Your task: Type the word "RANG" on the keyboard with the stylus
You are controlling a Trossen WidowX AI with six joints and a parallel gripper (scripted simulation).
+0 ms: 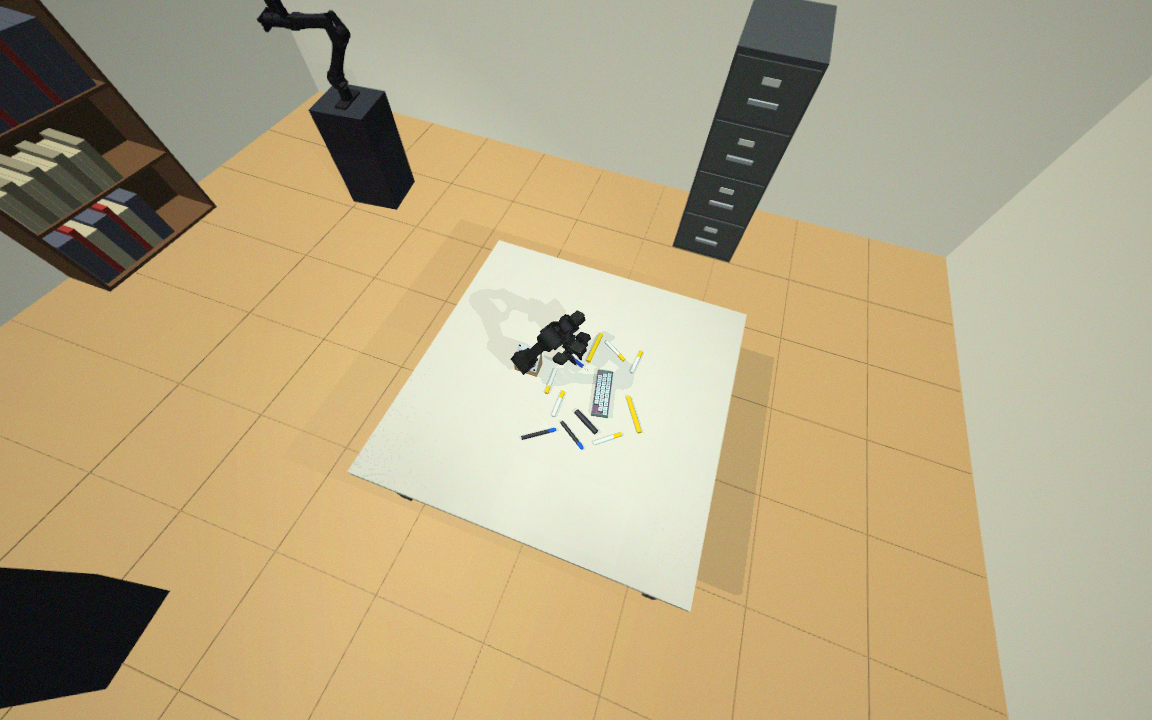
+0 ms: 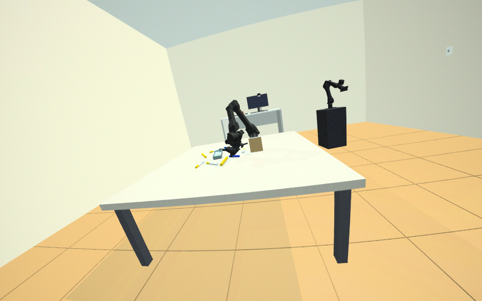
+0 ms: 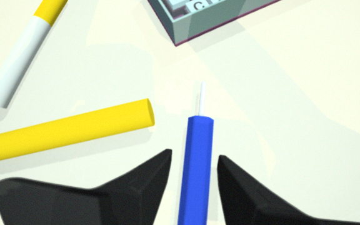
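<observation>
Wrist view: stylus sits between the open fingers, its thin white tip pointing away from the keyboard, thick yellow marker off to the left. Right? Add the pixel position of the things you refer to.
One thing wrong: the tip of the stylus (image 1: 577,361) (image 2: 234,156) (image 3: 196,175) points toward the keyboard (image 1: 602,394) (image 2: 217,154) (image 3: 208,23), as the wrist view shows. The stylus does sit between the open fingers, with the thick yellow marker (image 1: 594,346) (image 2: 224,161) (image 3: 70,129) off to the left.

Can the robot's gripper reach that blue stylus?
Probably yes: the open gripper has its fingers on either side of the stylus, and nothing visible lies between them and it.
</observation>
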